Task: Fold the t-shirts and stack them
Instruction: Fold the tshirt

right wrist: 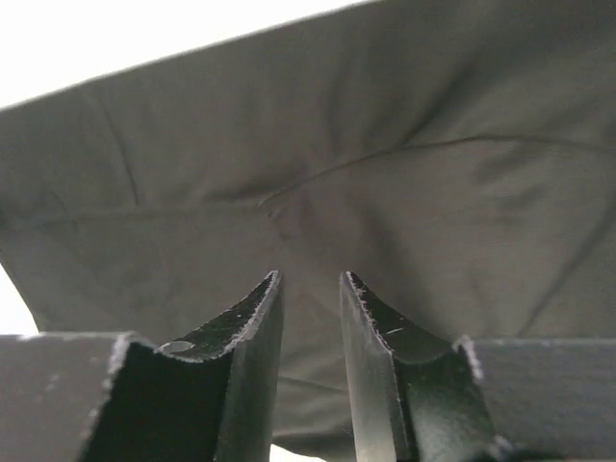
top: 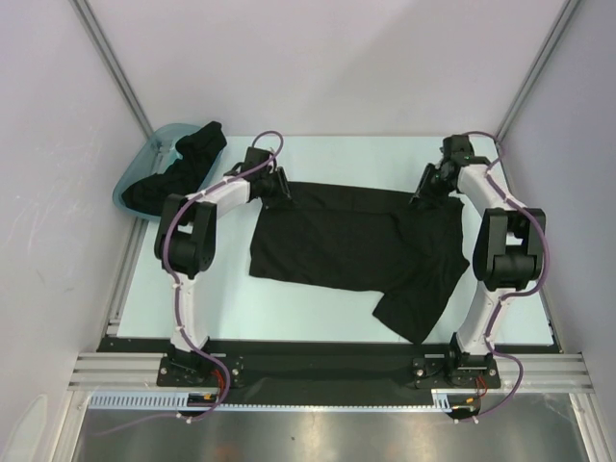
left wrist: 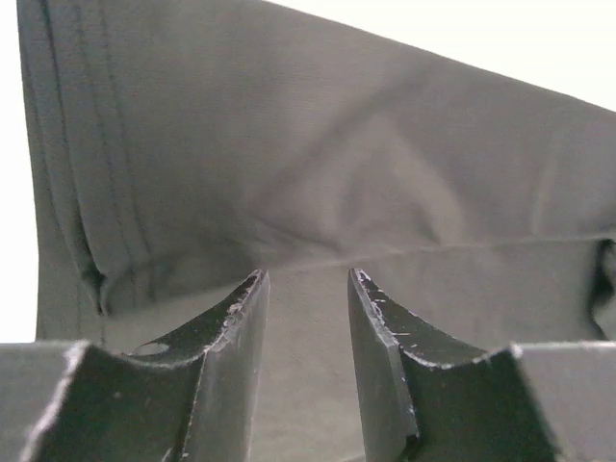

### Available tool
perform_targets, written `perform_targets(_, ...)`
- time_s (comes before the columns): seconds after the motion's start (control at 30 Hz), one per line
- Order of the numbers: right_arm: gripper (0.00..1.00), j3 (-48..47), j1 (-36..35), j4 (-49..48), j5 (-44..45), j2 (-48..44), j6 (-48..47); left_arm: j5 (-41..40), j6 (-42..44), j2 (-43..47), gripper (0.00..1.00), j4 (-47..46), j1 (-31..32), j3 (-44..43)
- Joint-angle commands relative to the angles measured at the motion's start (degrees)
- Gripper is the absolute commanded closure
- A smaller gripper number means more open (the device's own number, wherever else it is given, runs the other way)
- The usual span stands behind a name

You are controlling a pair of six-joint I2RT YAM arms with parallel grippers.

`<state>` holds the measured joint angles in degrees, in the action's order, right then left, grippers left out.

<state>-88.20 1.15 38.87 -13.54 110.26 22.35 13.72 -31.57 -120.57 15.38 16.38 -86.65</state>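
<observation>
Left gripper (left wrist: pixel 303 279): spread a little, a narrow gap between the two dark fingers (left wrist: pixel 236 327); black cloth fills the view past the tips.
Left grip on cloth: nothing visibly pinched; whether the tips touch the fabric cannot be told from the wrist view.
Cloth by left gripper: a stitched hem (left wrist: pixel 77 144) runs down the left of the wrist view, with a soft fold just beyond the fingertips.
Right gripper (right wrist: pixel 310 279): likewise slightly apart, its fingers (right wrist: pixel 371 327) parted by a slim gap, black cloth beyond them.
Cloth by right gripper: a thin curved seam (right wrist: pixel 404 149) crosses the fabric above the tips; a pale background shows past the cloth's upper edge.
Where the arms are: in the top view the left gripper is at the far left corner of the spread t-shirt (top: pixel 337 241) and the right gripper at its far right corner, both arms reaching away from their bases.
Spread t-shirt: lies open and mostly flat on the middle of the table (top: pixel 308 313), between the two arms.
Sleeve (top: pixel 419 303): juts towards the near right, close to the right arm's base.
Teal tub (top: pixel 130 183): at the far left corner of the table, tilted, well apart from the spread t-shirt.
T-shirts in the tub (top: pixel 188 159): a crumpled black heap, spilling over the tub's far rim.
</observation>
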Motion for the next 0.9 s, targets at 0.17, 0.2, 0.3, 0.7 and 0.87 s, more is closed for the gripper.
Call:
perform_targets(0.17,0.69,4.5,-8.6,4.0,6.2,-3.7,-6.3,-1.3,1.1,-0.8,0.57,1.7,-0.4,-2.0)
perform_targets(0.2,0.71,5.2,-9.1,4.2,7.1,-4.3,-6.8,-1.4,1.0,0.1,0.57,1.6,-0.4,-0.6)
perform_targets(0.3,0.85,7.1,-12.1,4.7,10.4,-4.8,-8.2,-1.5,1.0,3.8,0.57,1.5,-0.1,1.7)
perform_targets(0.7,0.69,9.5,-16.6,4.3,26.6,-2.9,-7.2,0.9,0.3,20.9,0.59,0.1,2.5,15.9)
perform_targets(0.87,0.66,9.5,-16.7,2.9,28.6,-0.7,-7.3,1.9,0.8,24.8,0.59,1.1,2.9,19.0)
